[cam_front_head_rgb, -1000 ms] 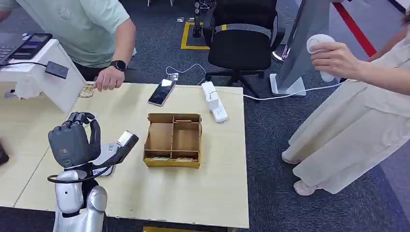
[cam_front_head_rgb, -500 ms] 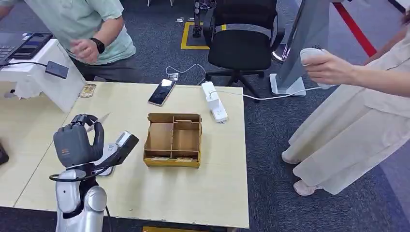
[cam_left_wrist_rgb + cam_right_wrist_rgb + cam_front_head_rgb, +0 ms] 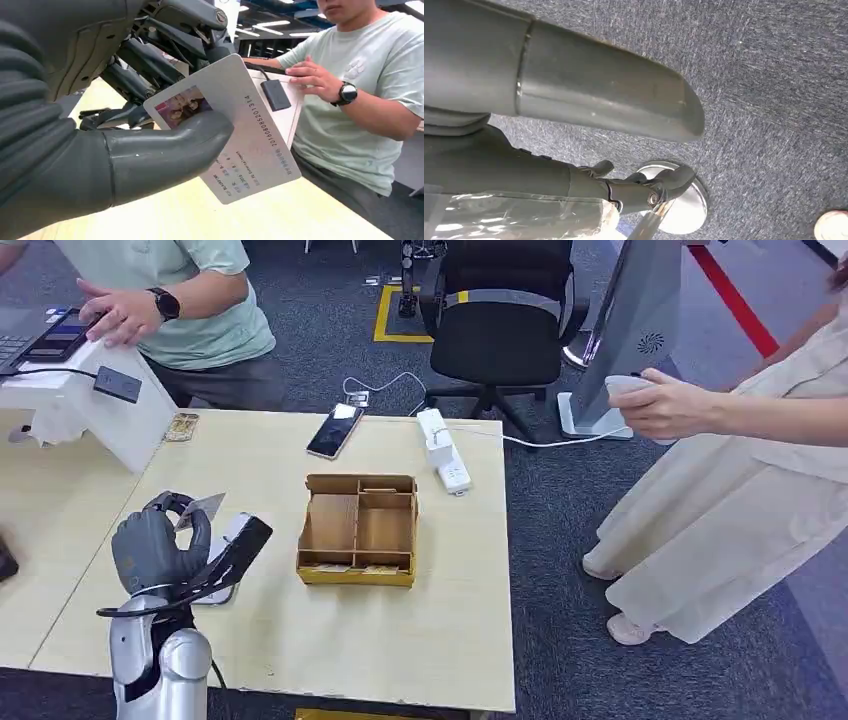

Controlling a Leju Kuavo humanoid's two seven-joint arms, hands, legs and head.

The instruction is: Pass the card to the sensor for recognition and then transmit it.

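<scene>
My left hand (image 3: 155, 545) is raised over the table's near left part and pinches a white card (image 3: 200, 508) between thumb and fingers. In the left wrist view the card (image 3: 240, 135) shows a small photo and printed numbers, with the thumb (image 3: 165, 150) pressed on its face. A small black sensor box (image 3: 118, 385) with a cable sits on the sloped white stand (image 3: 90, 415) at the far left, well beyond the card. The same sensor box (image 3: 275, 95) lies beside a person's hand (image 3: 312, 80). My right hand (image 3: 574, 100) hangs over grey carpet and holds nothing.
An open wooden divider box (image 3: 358, 530) stands mid-table, with a phone (image 3: 334, 430) and a white power strip (image 3: 443, 450) behind it. A person in a green shirt (image 3: 190, 300) reaches onto the stand. Another person (image 3: 740, 470) stands at the right beside a grey stand.
My left hand has sunk and tilted a little with the card. The person in green lifted a hand off the table and onto the stand. The person at right lowered the white object.
</scene>
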